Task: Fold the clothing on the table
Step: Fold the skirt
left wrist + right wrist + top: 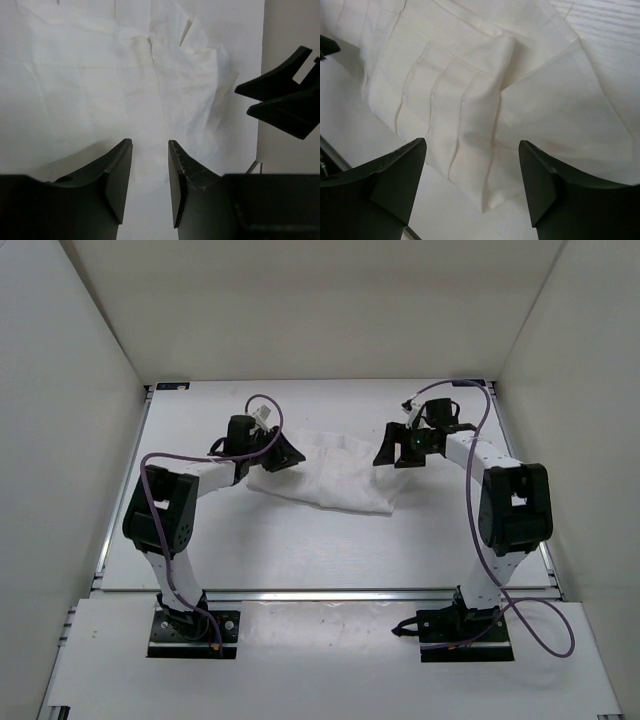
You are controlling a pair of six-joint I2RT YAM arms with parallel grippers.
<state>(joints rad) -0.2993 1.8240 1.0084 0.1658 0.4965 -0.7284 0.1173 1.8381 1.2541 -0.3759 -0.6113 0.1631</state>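
At mid-frame on the worktop (300, 550) I count one crumpled white skirt (330, 478) and two hands, left hand (283, 454) part open, right hand (398, 452) wide open, both empty, each hiding a skirt edge from above.

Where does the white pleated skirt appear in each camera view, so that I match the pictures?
Top external: white pleated skirt in the centre, between left gripper and right gripper.
Left wrist: upper left and centre, beyond the fingers.
Right wrist: fills most of the frame.
Shared landmark: the right gripper, visible in all three.
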